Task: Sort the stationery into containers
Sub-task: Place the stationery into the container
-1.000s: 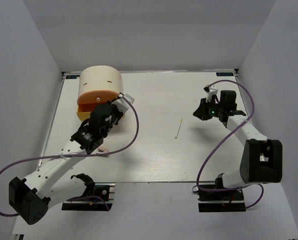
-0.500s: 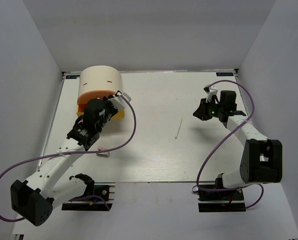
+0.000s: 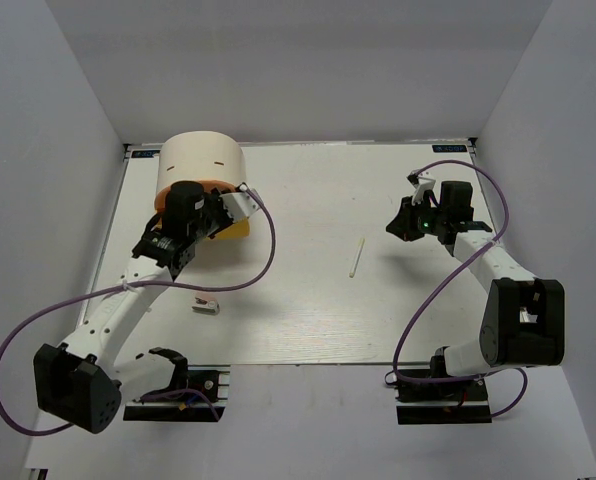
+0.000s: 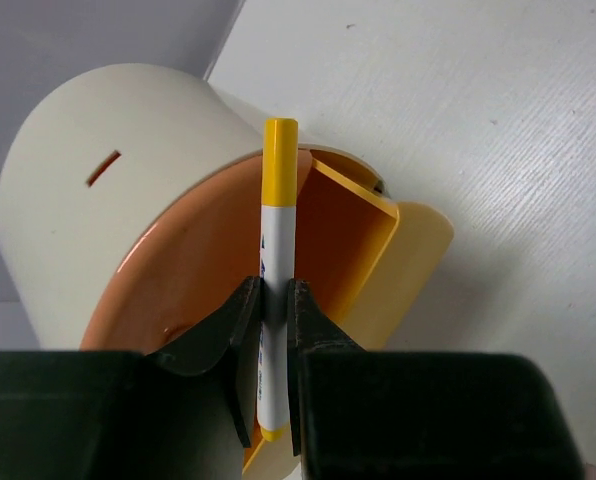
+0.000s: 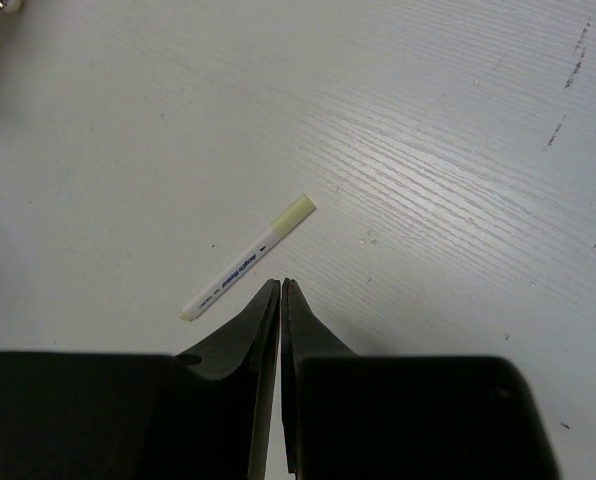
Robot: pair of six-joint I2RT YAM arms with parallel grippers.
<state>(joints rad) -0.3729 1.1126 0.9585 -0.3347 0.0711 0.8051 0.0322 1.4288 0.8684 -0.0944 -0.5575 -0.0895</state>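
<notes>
The top view looks down from high behind the near edge over the whole tabletop (image 3: 308,310). The left wrist view sits close to the cream drawer box (image 4: 78,200), the right wrist view faces down at the loose pen (image 5: 248,258); both also show from above

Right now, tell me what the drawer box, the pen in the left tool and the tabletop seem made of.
Drawer box: likely plastic; smooth matte cream shell, evenly coloured orange and yellow drawers.
Pen: probably plastic; smooth yellow cap with slight sheen, white printed barrel.
Tabletop: white wood-grain surface, matte, fine streaks; painted wood or laminate, cannot tell.
</notes>
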